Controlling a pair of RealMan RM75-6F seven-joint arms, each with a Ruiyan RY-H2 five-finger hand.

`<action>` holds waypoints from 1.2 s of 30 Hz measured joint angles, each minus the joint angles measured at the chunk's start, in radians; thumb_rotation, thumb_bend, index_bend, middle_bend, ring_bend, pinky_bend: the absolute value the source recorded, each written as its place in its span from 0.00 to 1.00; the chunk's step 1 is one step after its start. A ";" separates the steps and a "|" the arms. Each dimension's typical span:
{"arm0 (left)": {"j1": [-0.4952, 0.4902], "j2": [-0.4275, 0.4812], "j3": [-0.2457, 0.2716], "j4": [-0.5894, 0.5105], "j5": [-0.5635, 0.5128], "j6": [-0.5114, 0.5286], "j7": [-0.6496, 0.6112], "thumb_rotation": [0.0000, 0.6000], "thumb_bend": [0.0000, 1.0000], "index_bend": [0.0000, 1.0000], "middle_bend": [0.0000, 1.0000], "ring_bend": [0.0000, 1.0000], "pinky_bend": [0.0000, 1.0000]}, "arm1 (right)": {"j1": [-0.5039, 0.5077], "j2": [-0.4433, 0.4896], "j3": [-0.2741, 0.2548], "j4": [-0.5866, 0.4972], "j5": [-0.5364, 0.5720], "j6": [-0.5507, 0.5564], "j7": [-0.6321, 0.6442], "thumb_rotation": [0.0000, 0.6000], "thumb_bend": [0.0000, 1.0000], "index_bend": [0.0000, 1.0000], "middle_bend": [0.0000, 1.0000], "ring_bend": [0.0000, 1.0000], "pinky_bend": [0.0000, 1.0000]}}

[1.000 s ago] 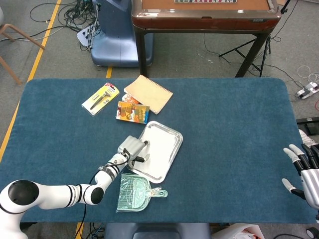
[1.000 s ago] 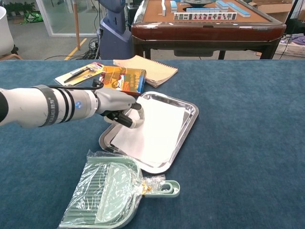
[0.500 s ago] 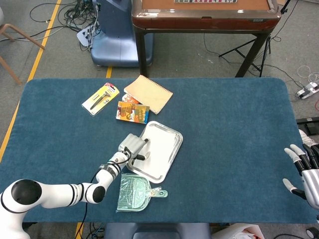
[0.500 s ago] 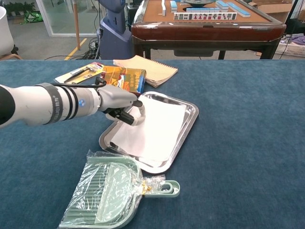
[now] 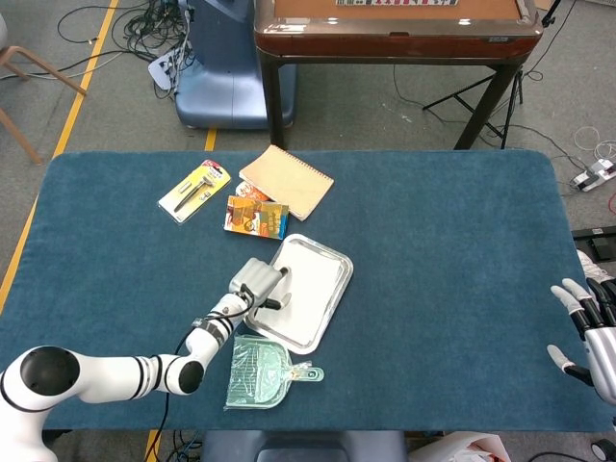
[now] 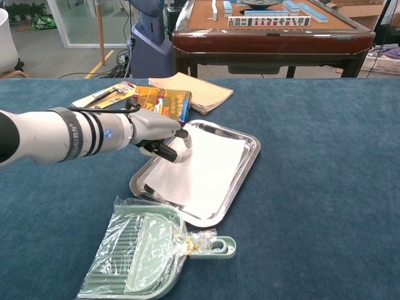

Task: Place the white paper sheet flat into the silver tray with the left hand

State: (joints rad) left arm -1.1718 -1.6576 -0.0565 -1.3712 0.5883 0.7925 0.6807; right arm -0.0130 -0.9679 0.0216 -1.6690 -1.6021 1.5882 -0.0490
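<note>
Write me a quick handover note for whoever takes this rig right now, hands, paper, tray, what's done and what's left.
Left hand: over the near-left edge of the silver tray, fingers curled down onto the white paper sheet; whether it grips or only presses is unclear.
Right hand: idle at the table's far right edge, fingers spread, holding nothing.
Done: the sheet lies inside the tray, looking roughly flat.
Left: confirm it sits flat, let go, and lift the left hand clear, minding the bagged green dustpan just in front.

the left hand reaches forward with fingers curled, the right hand open, fingers spread.
</note>
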 measured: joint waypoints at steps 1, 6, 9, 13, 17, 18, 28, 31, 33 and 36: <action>0.002 0.004 0.001 -0.006 0.004 0.004 -0.002 0.21 0.40 0.17 1.00 1.00 1.00 | 0.000 0.000 0.000 0.001 0.000 0.000 0.001 1.00 0.20 0.16 0.14 0.01 0.07; 0.016 0.028 0.001 -0.049 0.028 0.020 -0.015 0.21 0.40 0.17 1.00 1.00 1.00 | 0.000 -0.003 -0.001 0.005 -0.003 0.000 0.004 1.00 0.20 0.16 0.14 0.01 0.07; 0.023 0.044 0.007 -0.079 0.046 0.028 -0.016 0.21 0.40 0.17 1.00 1.00 1.00 | -0.001 -0.005 -0.002 0.008 -0.003 0.000 0.008 1.00 0.20 0.16 0.14 0.01 0.07; 0.030 0.070 0.023 -0.123 0.056 0.030 -0.010 0.21 0.40 0.17 1.00 1.00 1.00 | -0.002 -0.007 -0.002 0.012 -0.003 0.000 0.011 1.00 0.20 0.16 0.14 0.01 0.07; 0.036 0.103 0.052 -0.177 0.071 0.036 0.009 0.21 0.40 0.20 1.00 1.00 1.00 | -0.002 -0.008 -0.002 0.013 -0.005 0.000 0.012 1.00 0.20 0.16 0.14 0.01 0.07; 0.038 0.111 0.058 -0.190 0.074 0.038 0.013 0.21 0.40 0.20 1.00 1.00 1.00 | -0.001 -0.009 -0.002 0.013 -0.005 -0.001 0.012 1.00 0.20 0.16 0.14 0.01 0.07; 0.068 0.188 0.109 -0.313 0.131 0.062 0.019 0.21 0.40 0.20 1.00 1.00 1.00 | 0.004 -0.011 -0.002 0.009 -0.014 -0.003 0.007 1.00 0.20 0.16 0.14 0.01 0.07; 0.074 0.203 0.120 -0.334 0.141 0.062 0.018 0.21 0.40 0.20 1.00 1.00 1.00 | 0.004 -0.011 -0.002 0.009 -0.014 -0.003 0.007 1.00 0.20 0.16 0.14 0.01 0.07; 0.076 0.214 0.130 -0.348 0.144 0.059 0.020 0.21 0.40 0.20 1.00 1.00 1.00 | 0.004 -0.011 -0.002 0.009 -0.014 -0.003 0.007 1.00 0.20 0.16 0.14 0.01 0.07; 0.077 0.225 0.141 -0.365 0.145 0.058 0.028 0.21 0.40 0.20 1.00 1.00 1.00 | 0.003 -0.012 -0.003 0.009 -0.015 -0.001 0.008 1.00 0.20 0.16 0.14 0.01 0.07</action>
State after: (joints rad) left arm -1.0949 -1.4330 0.0849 -1.7364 0.7336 0.8502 0.7086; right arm -0.0103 -0.9794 0.0190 -1.6597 -1.6168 1.5877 -0.0405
